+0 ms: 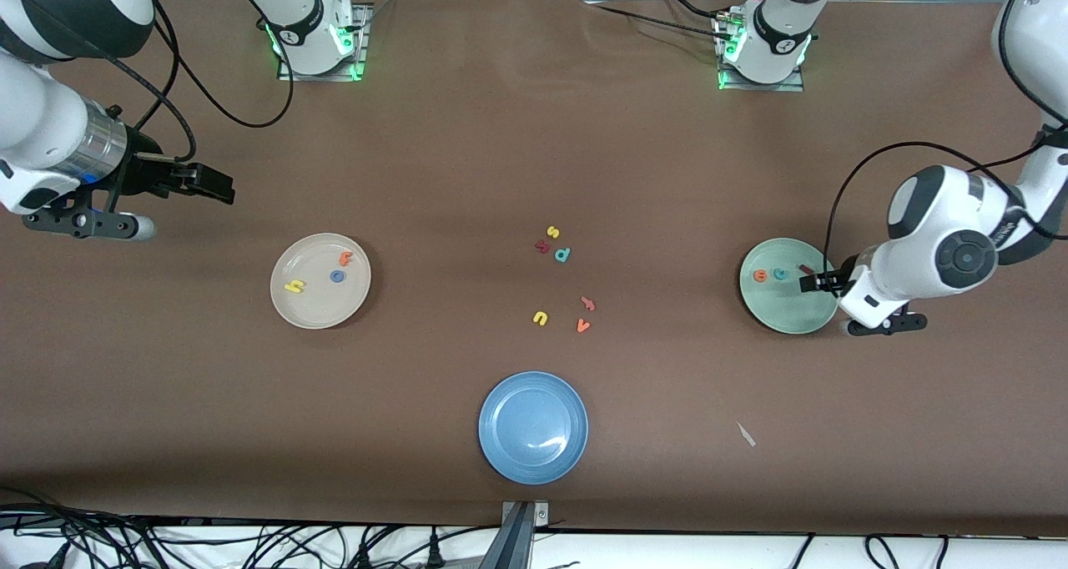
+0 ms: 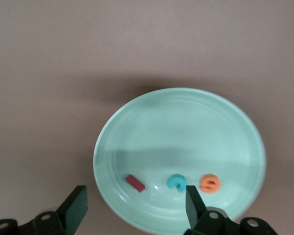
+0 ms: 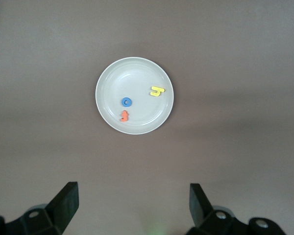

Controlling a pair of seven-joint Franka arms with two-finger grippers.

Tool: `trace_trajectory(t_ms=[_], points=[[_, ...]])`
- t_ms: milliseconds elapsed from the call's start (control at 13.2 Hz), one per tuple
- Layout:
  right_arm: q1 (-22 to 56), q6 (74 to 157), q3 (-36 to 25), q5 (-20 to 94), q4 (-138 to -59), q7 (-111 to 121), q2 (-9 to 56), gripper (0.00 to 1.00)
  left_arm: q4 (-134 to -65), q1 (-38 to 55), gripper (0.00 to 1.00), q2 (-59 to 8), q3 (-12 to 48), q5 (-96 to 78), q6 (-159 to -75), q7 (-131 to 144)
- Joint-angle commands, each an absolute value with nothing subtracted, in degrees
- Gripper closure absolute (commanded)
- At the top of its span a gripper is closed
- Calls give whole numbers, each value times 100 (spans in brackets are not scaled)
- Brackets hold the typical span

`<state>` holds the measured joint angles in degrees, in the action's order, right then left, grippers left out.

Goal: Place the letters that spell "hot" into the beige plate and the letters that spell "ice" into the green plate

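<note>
Left jaws (image 2: 132,210) wide open, empty, just above pale mint-green plate (image 2: 186,122), dark red foam i (image 2: 135,183) dropped beneath; right jaws (image 3: 132,208) open, empty, waiting.

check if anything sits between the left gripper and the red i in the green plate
Nothing visible does. The left gripper hangs open over the green plate, and the red i lies loose on the plate beside the teal c and the orange e.

The brown counter (image 1: 517,135) carries a beige plate (image 1: 284,306) at nine o'clock, a green plate (image 1: 788,319) at three, a blue plate (image 1: 534,452) at six, and loose letters (image 1: 561,279) at centre.
</note>
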<state>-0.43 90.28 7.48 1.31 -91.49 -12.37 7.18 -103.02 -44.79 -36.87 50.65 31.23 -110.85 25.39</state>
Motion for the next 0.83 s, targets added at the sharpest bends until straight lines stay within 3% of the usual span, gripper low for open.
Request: trace_trajectory(t_ms=[0, 755], points=[[-9, 8947, 712, 193, -9035, -1222, 835, 0, -9766, -4474, 1, -3560, 5474, 2953, -10364, 2338], [132, 9079, 729, 88, -9035, -1266, 914, 0, -9554, -4482, 0, -3524, 5625, 2918, -10283, 2355]])
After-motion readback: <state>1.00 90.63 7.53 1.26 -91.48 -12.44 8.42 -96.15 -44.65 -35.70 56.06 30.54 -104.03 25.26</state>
